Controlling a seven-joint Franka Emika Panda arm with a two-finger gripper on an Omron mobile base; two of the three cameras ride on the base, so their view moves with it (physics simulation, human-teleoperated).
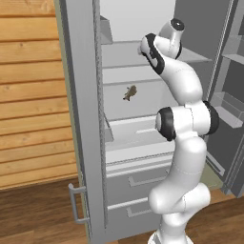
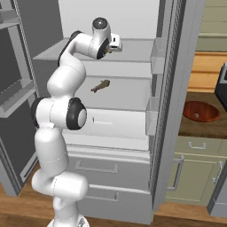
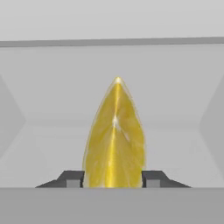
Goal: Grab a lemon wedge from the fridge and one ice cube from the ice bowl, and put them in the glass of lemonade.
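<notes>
The grey fridge [image 1: 84,119] stands with both doors swung open, and my arm reaches onto its upper shelf [image 2: 133,44]. The hand view has a yellow lemon wedge [image 3: 114,140] standing upright with its point up, between my two dark fingertips [image 3: 72,178]. My gripper [image 3: 113,179] is shut on the lemon wedge, one finger against each side. In the right base view the gripper [image 2: 118,45] sits just above the upper shelf. The reddish-brown ice bowl [image 2: 186,111] rests on the counter right of the fridge. The glass of lemonade is out of view.
A small brownish object [image 1: 129,93] [image 2: 101,85] lies on the middle shelf, below my hand. The left door [image 1: 86,143] and right door [image 2: 177,88] flank the arm closely. Two drawers [image 2: 102,168] close off the fridge bottom. Wooden wall panels [image 1: 28,95] stand to the left.
</notes>
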